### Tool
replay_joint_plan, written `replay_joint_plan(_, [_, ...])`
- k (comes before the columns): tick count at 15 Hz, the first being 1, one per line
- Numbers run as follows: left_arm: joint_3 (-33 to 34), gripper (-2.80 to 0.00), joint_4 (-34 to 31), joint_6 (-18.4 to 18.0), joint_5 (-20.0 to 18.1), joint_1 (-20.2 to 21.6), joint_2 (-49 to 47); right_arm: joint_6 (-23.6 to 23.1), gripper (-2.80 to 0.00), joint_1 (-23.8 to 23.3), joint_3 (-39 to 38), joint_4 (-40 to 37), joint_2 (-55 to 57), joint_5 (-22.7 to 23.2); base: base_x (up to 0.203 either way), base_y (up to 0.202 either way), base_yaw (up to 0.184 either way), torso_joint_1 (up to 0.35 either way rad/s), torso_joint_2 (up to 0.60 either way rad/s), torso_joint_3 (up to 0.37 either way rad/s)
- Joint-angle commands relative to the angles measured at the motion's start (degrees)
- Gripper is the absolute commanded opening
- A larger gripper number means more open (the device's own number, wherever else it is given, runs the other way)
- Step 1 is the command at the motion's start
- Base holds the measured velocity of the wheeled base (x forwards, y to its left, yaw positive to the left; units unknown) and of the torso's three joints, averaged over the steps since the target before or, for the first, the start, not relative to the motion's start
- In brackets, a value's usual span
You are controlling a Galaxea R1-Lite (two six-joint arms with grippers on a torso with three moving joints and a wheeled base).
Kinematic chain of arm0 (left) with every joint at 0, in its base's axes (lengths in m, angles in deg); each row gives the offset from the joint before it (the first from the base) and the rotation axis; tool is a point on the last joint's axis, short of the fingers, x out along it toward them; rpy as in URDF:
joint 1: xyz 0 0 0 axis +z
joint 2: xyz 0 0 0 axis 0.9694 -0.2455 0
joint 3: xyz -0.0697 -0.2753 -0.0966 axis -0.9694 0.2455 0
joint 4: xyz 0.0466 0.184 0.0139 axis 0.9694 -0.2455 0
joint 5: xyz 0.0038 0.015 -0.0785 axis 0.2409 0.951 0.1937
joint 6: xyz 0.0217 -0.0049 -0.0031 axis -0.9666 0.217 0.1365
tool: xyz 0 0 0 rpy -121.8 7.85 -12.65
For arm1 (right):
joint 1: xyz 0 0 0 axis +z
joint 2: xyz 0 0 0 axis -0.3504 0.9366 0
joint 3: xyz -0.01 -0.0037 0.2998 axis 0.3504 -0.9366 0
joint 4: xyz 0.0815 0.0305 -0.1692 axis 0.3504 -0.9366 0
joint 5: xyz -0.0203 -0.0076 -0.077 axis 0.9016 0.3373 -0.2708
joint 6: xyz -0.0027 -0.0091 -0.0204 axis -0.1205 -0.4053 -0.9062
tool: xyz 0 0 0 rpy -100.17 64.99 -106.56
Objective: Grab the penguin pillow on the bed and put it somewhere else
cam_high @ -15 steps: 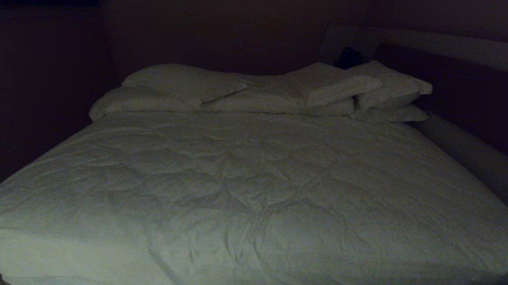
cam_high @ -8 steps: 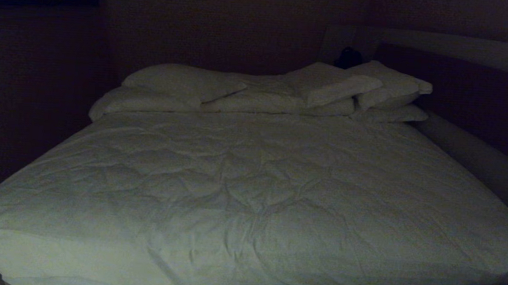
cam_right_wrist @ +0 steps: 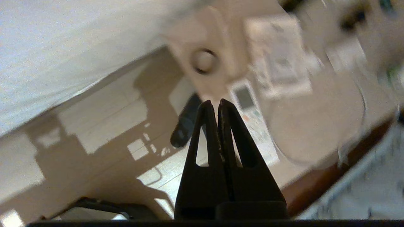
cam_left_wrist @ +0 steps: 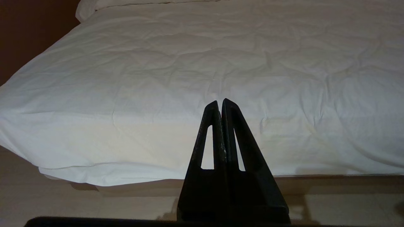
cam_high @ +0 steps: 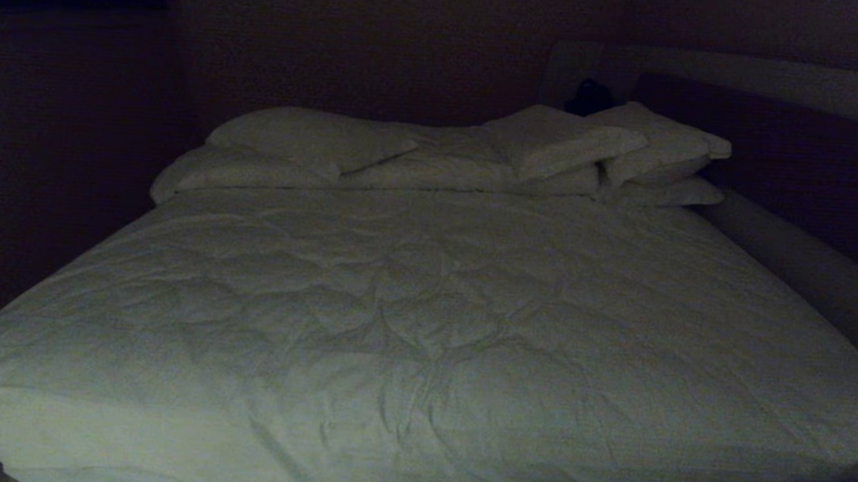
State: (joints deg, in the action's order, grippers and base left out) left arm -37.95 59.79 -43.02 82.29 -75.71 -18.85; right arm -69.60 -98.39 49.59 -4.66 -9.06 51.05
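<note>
1. Dim room, seen from the head camera: the bed [cam_high: 423, 330] fills the view under a wrinkled white duvet [cam_high: 405, 388], plain white pillows [cam_high: 479, 155] heaped at its far end.
2. Left hand [cam_left_wrist: 220, 101]: fingers pressed together, holding nothing, poised off the foot of the bed with the duvet edge just beyond the fingertips.
3. Right hand [cam_right_wrist: 213, 102]: fingers likewise closed on nothing, touching nothing, pointed away from the bed.
4. Beyond the right hand lies a white remote control [cam_right_wrist: 249, 110] on a pale table [cam_right_wrist: 318, 126] among blurred papers [cam_right_wrist: 277, 60]; a dark oblong thing [cam_right_wrist: 186, 123] sits beside the fingertips.
5. Penguin pillow: it cannot be found in any view; only white bedding shows.
</note>
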Motion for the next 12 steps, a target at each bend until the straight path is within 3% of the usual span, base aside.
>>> replay_joint_plan(1, [0.0, -2.8, 0.04, 0.04, -0.02, 0.01, -0.01, 0.56, -2.8, 5.93, -2.56, -0.46, -8.09, -0.55, 0.0, 0.0, 0.0, 0.0, 0.0, 0.0])
replay_joint_plan(9, [0.0, -2.8, 0.04, 0.04, 0.06, 0.01, -0.01, 1.36, -2.8, 27.62, -10.26, -1.68, -35.62, -0.47, 0.0, 0.0, 0.0, 0.0, 0.0, 0.0])
replay_joint_plan(12, [0.0, -2.8, 0.04, 0.04, -0.02, 0.01, -0.01, 1.9, -2.8, 31.54, -9.96, -2.05, -47.35, 1.16, 0.0, 0.0, 0.0, 0.0, 0.0, 0.0])
